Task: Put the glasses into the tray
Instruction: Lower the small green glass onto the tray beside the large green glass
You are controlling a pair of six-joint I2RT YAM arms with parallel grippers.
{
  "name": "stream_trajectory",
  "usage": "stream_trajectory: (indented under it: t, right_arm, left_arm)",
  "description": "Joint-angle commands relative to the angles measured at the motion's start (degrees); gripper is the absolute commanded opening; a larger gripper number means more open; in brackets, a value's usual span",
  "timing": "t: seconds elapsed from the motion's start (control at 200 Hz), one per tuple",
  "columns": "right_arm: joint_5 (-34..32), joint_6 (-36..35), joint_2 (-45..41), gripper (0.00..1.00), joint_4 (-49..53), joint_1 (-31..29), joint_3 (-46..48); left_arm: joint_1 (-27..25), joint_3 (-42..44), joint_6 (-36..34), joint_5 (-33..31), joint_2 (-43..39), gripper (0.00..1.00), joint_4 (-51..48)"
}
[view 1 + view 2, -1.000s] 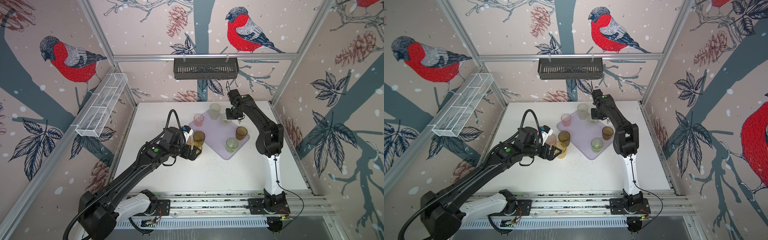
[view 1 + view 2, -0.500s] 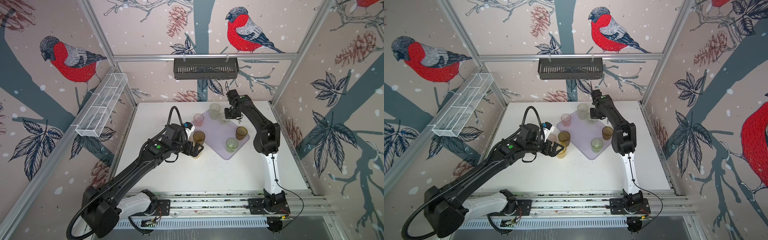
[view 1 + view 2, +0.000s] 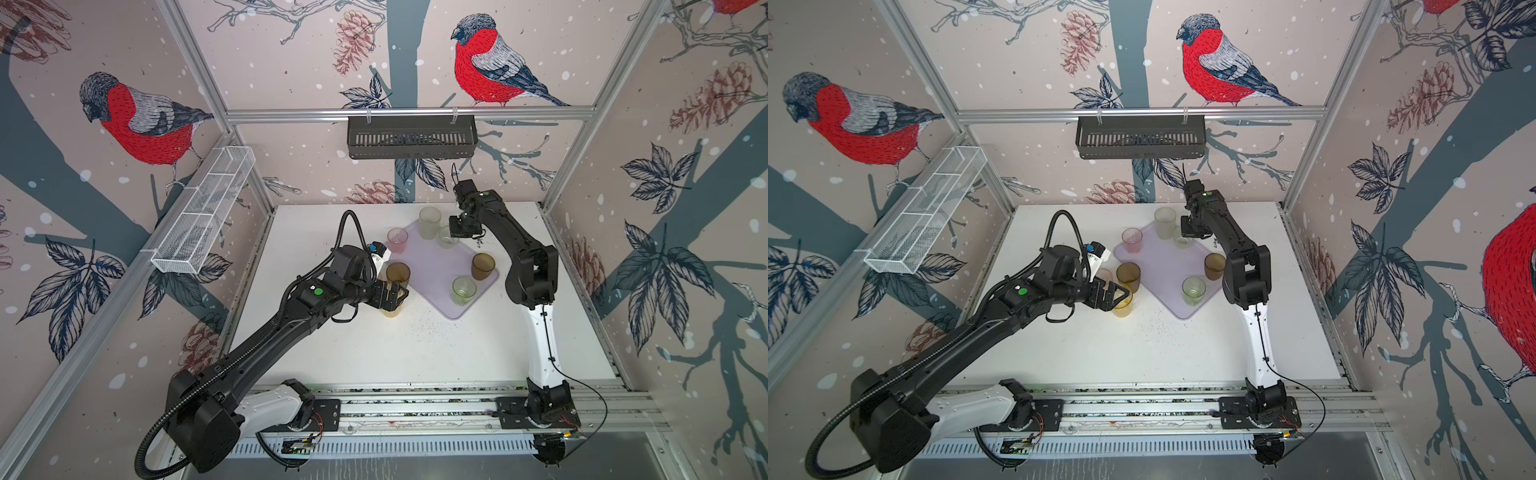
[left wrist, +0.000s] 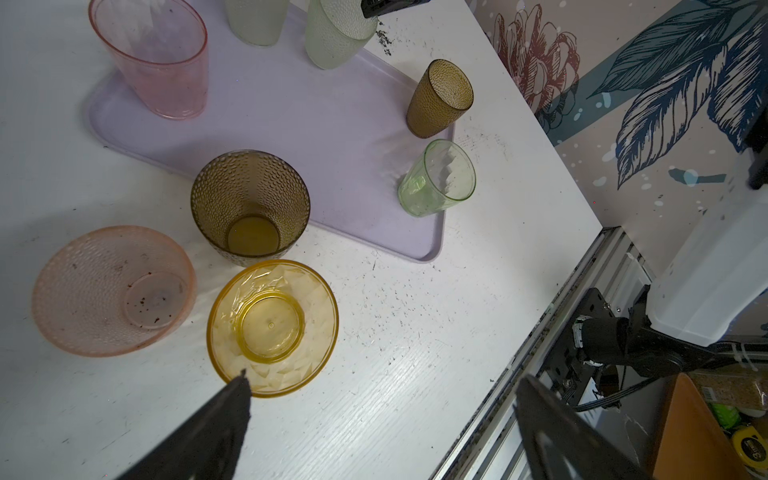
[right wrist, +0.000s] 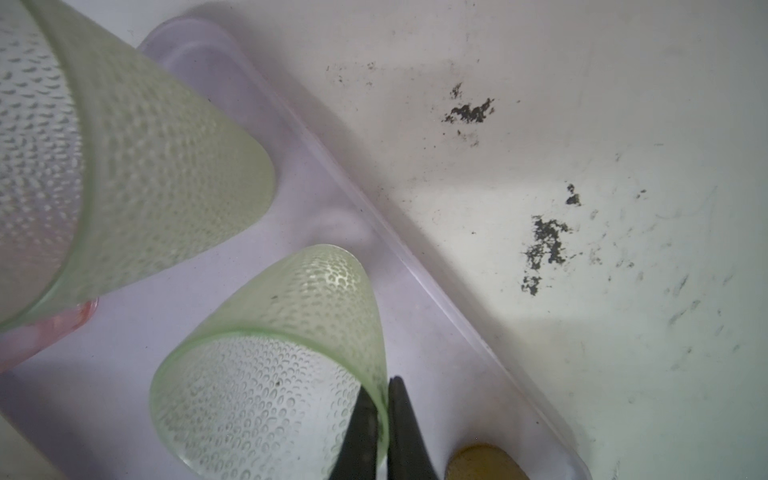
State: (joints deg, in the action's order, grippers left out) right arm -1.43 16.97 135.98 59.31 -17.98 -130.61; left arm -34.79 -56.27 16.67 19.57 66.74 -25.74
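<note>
On the bench (image 3: 415,353) lay the tray (image 3: 432,266); just beside the tray the left gripper (image 3: 1117,293) stood wide open, empty, above the amber glass (image 4: 272,328), while on the tray the right gripper (image 5: 384,415) was clamped on the rim of the short frosted glass (image 5: 270,374)

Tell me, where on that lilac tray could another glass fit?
The tray is bare in its middle, between pink glass, green glass and right-hand brown glass. Crowded: its far corner around the frosted glasses, and beside the amber glass.
</note>
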Motion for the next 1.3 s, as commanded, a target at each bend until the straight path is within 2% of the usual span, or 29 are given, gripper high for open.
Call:
stream_trajectory:
  t: [0.0,1.291]
  right_arm:
    - [0.6,0.8,0.3,0.03,-0.8,-0.1,-0.4]
    - [0.7,0.0,0.7,0.08,-1.2,-0.7,0.8]
  left_arm:
    - [0.0,-0.6,-0.2,1.1,0.1,0.99,1.9]
    - [0.0,-0.6,0.2,0.0,-1.7,0.99,0.4]
